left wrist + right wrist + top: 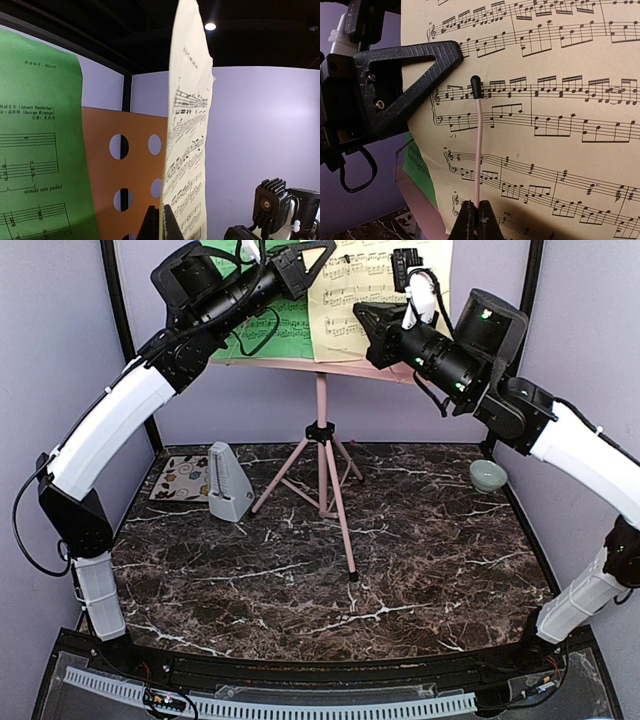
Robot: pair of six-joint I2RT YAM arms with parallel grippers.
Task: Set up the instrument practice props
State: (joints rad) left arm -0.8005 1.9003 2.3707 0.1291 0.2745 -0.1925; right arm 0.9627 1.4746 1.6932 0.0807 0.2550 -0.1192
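On the pink music stand (322, 410), far back on the table (430, 550), the left claw (161, 222) pinches the yellow page (372, 275) by its edge and the right claw (476, 216) pinches a pink wire (478, 160), probably to clip the page flat.

1. Top view: the light is bright and even, falling from above. The table (420, 540) carries only faint, soft shadows by the metronome (228, 485), and its near edge bows at the bottom of the frame.
2. Left wrist view: the upper frame is dark, with one glaring ceiling lamp (210, 26) at upper centre-right. The close pale-yellow page (187, 150) is slightly soft, and straight lines curve.
3. Right wrist view: the light is warm, and the notes and pink rod (478, 150) are sharp. The right hand (475, 220) at the bottom edge is dark and blurred.
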